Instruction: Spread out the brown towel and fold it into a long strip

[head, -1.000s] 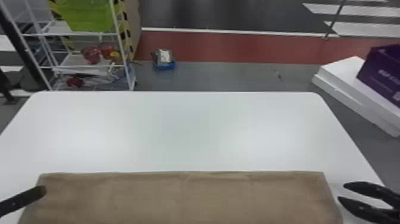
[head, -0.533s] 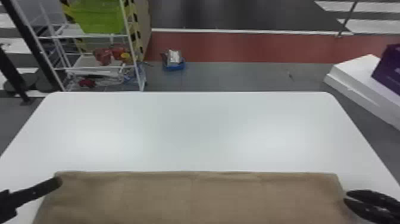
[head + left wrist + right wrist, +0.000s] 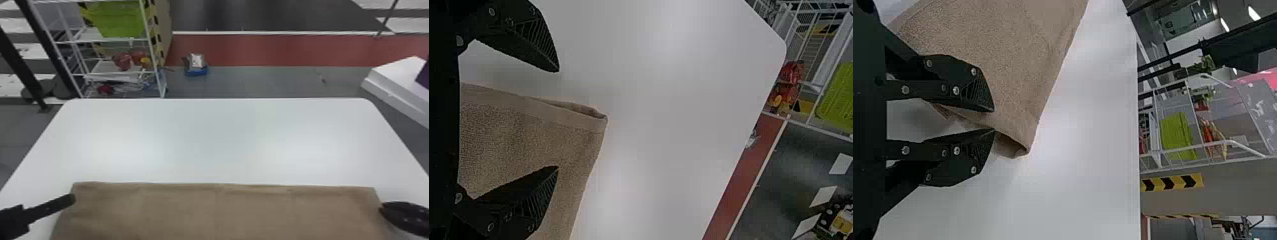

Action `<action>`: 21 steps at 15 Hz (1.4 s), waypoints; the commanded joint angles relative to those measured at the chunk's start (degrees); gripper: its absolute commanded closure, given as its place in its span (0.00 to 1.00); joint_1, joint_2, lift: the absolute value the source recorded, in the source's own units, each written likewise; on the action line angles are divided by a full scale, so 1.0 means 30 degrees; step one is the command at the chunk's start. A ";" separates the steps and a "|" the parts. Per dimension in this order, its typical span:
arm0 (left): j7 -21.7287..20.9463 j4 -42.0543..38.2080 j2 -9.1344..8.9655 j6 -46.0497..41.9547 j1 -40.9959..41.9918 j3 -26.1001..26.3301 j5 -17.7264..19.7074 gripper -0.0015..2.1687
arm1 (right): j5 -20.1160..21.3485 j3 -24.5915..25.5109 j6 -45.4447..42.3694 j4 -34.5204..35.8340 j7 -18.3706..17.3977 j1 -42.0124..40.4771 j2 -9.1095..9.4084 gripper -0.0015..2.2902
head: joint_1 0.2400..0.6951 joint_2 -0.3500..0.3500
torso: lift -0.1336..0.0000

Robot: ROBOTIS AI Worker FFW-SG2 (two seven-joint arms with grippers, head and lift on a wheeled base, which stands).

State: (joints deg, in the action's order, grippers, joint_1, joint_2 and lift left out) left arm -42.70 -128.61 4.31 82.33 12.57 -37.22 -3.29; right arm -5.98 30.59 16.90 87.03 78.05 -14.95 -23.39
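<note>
Two grippers at work: I have the left gripper (image 3: 558,119) and the right gripper (image 3: 993,119) one at each side of the cloth.
Brown towel (image 3: 217,210): flat on the near part of the white table (image 3: 217,137), its far edge running nearly straight across from side to side.
Left jaws: wide apart over the towel's left side, gripping nothing, with the far left corner (image 3: 596,124) just ahead of the tips.
Right jaws: a narrow gap between the tips, the towel's right side edge in that gap; I see no firm pinch. The far right corner (image 3: 1025,137) lies just beyond and curls up a little.
Step in hand: I judge the spreading as good as done and a fold about to begin. The side edge gapes near the corners, so it may be doubled already; I can't be sure.
Next move: I'd close both jaws on the far corners, all layers in, lift evenly and bring that edge back towards me. Catching only the top layer, or one side leading, would skew the strip.
Purple box (image 3: 423,75): no lettering I can make out.
Grey panel (image 3: 1255,102): pale marks, not legible to me.
Striped tape (image 3: 1172,182): black and yellow bands.
</note>
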 commanded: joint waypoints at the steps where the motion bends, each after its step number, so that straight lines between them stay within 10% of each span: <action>1: -0.0211 0.0331 0.0205 0.0200 0.0028 0.0133 -0.0045 0.16 | -0.0028 -0.0002 -0.0022 -0.0095 0.0092 0.0060 -0.0026 0.38 | 1.00 0.54 | 0.08; 8: -0.0797 0.0477 0.0410 0.0727 0.0116 0.0425 -0.0924 0.21 | -0.0116 0.0145 0.0037 -0.0065 0.0092 0.0060 -0.0114 0.38 | 1.00 0.52 | 0.08; 21: -0.1061 -0.0841 0.0293 0.2566 0.0380 0.0513 -0.0865 0.63 | -0.1141 0.0936 0.1092 0.1458 0.0092 -0.1171 -0.0114 0.39 | 1.00 0.48 | 0.08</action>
State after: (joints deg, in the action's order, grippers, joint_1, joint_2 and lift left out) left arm -45.91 -131.01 5.28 89.94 13.67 -35.79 -5.75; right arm -9.13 32.87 19.27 90.29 78.05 -17.68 -23.81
